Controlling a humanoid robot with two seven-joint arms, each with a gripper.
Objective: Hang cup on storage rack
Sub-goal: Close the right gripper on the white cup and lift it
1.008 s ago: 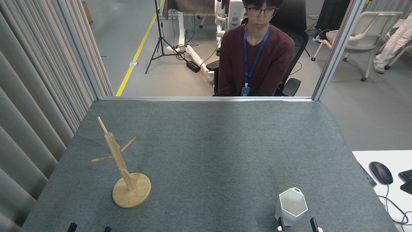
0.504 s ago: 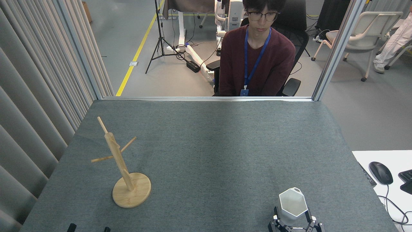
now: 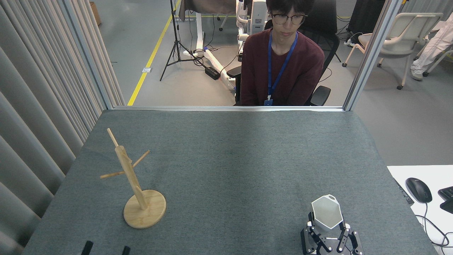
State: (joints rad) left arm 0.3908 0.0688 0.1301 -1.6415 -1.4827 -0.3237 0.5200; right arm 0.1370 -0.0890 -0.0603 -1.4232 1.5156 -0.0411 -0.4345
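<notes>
So the worktop point(image 3: 233, 166) is covered in grey-green felt, with a metal frame rail along its far edge and pleated grey curtains running down the left of it. Past that rail a person point(image 3: 283, 67) in a dark red top with a blue lanyard sits in a black chair facing us, on a grey floor with a yellow line, a tripod point(image 3: 175, 42) and a white chair point(image 3: 403, 35) further back. Right of the worktop there's a white desk with a black mouse point(image 3: 418, 190) on it.

Our right hand point(image 3: 327, 232) is clamped on the cup point(image 3: 326, 211), fingers on either side of its lower body, at the near right corner of the worktop, hexagonal rim tilted toward us. The storage rack point(image 3: 136, 184) stands well apart from the cup, over on the left side, nothing between them but bare felt. Our left hand point(image 3: 106, 248) only shows two dark fingertips at the near edge with a gap between them, looks released
</notes>
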